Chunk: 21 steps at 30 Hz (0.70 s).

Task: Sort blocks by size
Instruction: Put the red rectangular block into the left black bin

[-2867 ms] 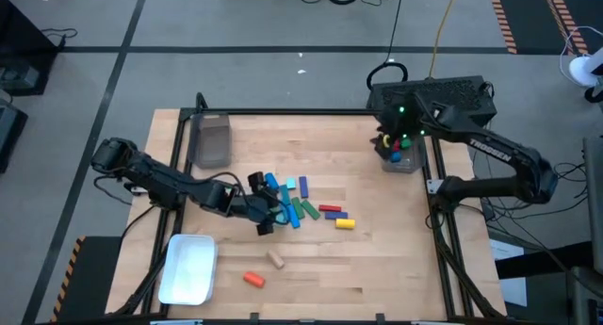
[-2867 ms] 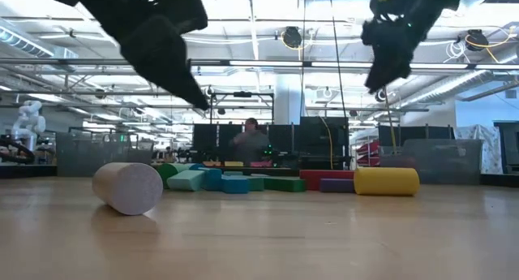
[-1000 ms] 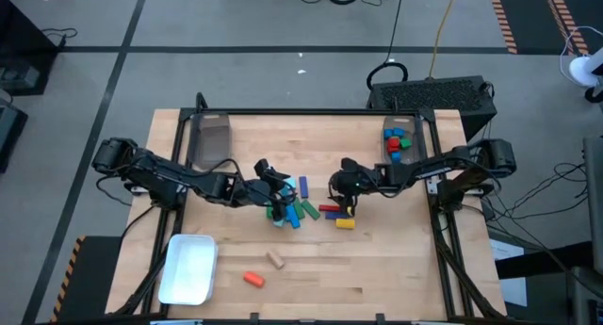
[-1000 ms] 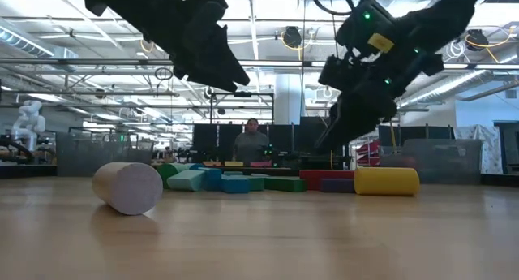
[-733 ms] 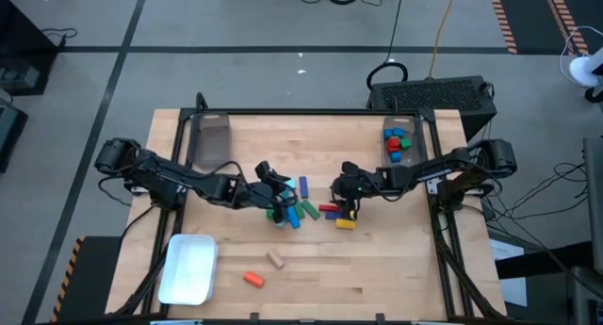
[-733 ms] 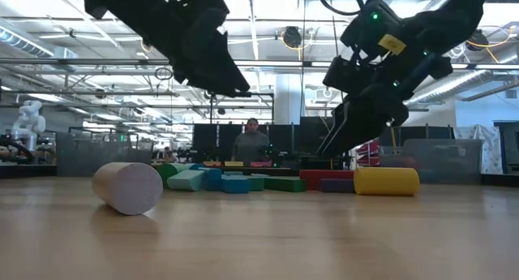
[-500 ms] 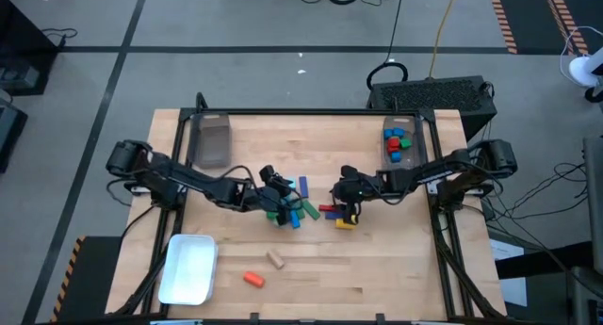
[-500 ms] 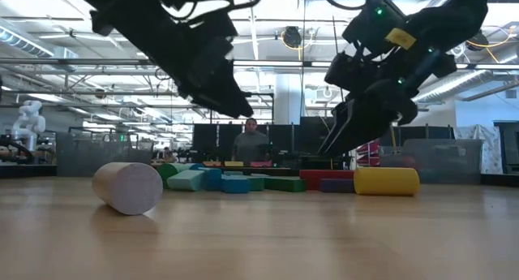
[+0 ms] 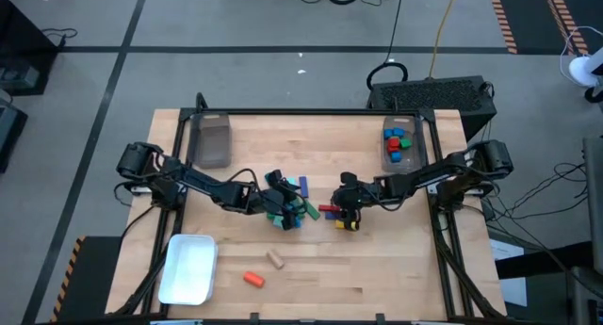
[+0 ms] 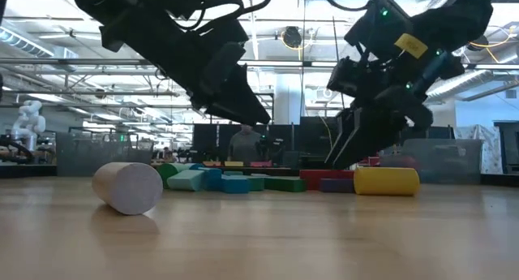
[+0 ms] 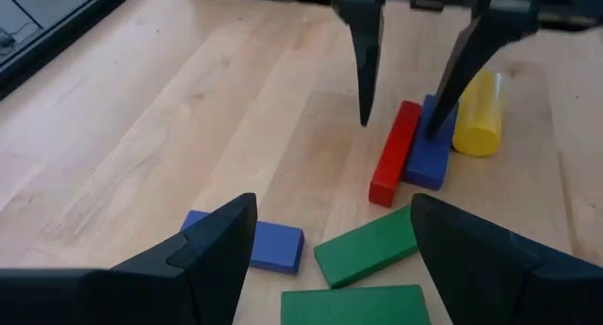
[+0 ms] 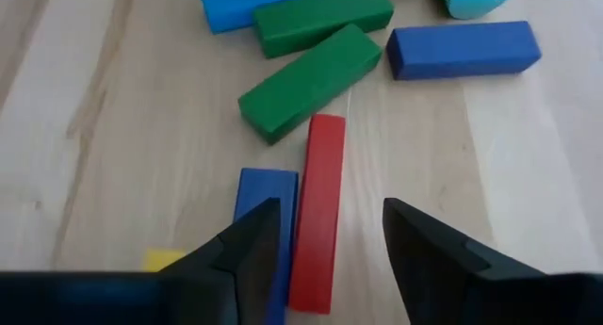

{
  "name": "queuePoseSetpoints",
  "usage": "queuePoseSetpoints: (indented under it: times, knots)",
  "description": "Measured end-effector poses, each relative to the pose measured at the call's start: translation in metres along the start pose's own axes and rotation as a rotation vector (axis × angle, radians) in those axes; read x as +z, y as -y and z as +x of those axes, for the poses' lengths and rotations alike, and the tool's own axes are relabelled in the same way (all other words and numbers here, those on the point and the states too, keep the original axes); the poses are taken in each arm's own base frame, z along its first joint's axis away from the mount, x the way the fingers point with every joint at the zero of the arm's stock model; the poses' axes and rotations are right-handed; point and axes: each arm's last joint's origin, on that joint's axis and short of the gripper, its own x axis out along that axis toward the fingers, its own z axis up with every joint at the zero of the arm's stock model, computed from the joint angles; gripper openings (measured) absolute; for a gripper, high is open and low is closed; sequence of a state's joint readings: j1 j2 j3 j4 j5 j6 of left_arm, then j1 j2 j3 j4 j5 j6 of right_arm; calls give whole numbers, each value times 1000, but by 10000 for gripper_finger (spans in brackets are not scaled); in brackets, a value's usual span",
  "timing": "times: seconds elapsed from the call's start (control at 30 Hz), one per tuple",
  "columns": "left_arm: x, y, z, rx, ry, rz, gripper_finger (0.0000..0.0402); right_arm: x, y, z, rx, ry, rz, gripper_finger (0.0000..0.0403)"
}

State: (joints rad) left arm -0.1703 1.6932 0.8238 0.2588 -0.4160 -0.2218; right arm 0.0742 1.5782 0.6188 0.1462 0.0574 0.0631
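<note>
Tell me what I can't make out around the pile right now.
- High view: the left end effector covers part of the pile, so the blocks under it are hidden.
- Low view: the bars overlap end-on; count unclear.
- Right wrist view: the yellow cylinder is mostly behind a finger.
- Bin: contents too small to size.

A long red wooden bar lies flat beside a shorter dark blue bar, a yellow cylinder next to them. Green bars and blue bars lie clustered nearby on the wooden table.
</note>
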Motion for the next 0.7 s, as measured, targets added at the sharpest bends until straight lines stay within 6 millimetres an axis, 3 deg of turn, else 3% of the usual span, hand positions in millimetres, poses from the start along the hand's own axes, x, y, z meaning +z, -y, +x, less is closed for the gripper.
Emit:
queuePoseSetpoints:
  times: [0.27,0.57,0.7]
  knots:
    - [3,2,0,-40,24,14,283,-7,-1,17,-3,-19,10,144]
    - [5,2,0,-55,41,33,283,-7,1,18,-33,-11,3,48]
    - [5,2,0,-55,42,38,283,-5,1,16,-46,0,-14,32]
